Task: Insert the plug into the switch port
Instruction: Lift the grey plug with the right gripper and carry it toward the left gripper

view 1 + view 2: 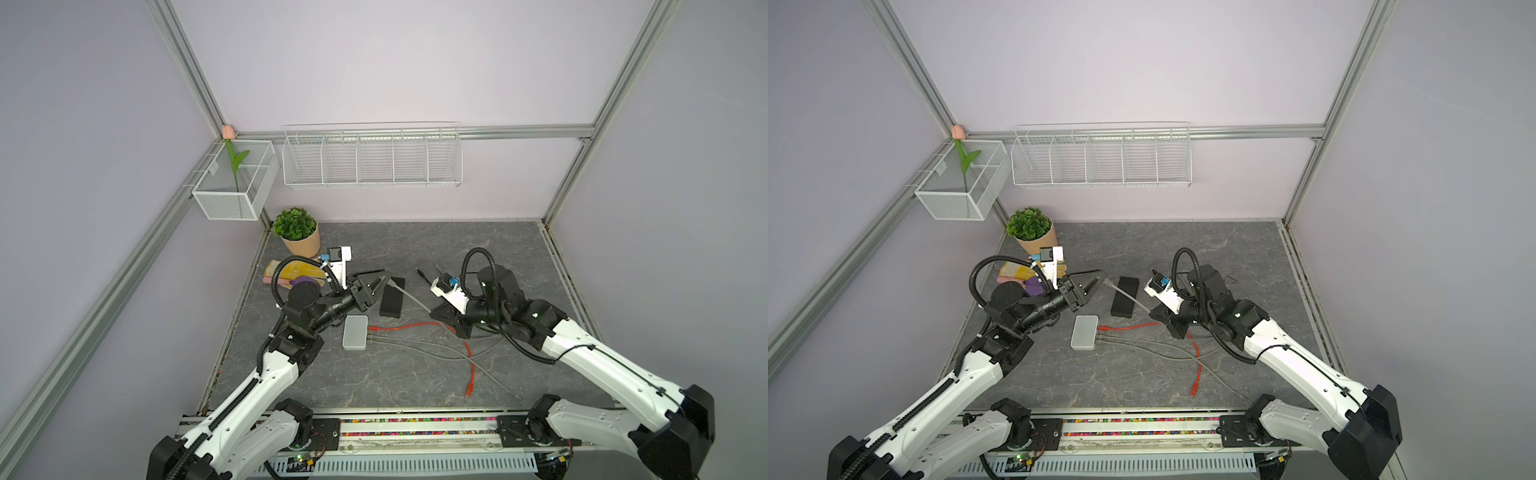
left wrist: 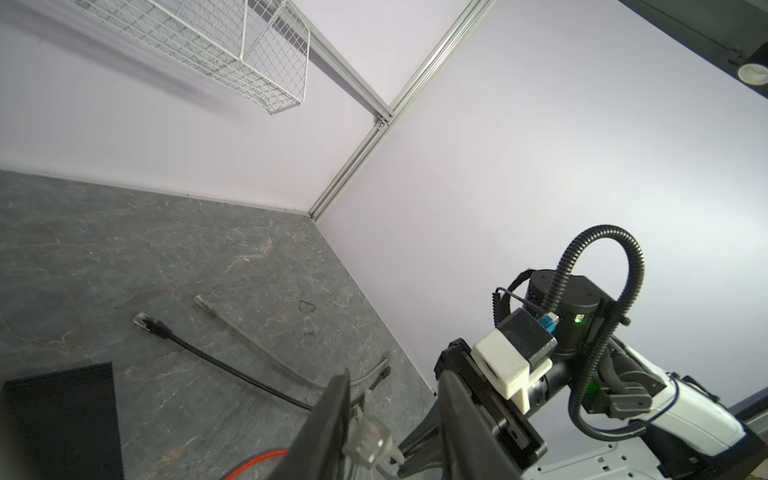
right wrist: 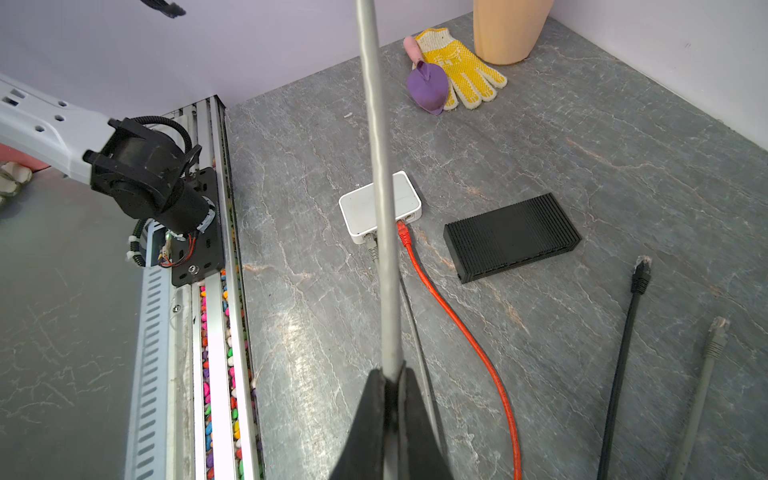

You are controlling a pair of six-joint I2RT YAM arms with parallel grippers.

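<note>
Clear plastic plug [image 2: 368, 442] sits between the spread left fingers [image 1: 1101, 275], nearer one of them and not yet pinched. Its grey round cable [image 3: 380, 166] runs lengthwise rightward to the right fingers [image 3: 388, 386], pressed together on it.

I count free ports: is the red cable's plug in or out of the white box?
In. The red plug sits inside a side port of the white box.

Plug [image 2: 368, 442], blurry (fine detail indistinct)
</note>
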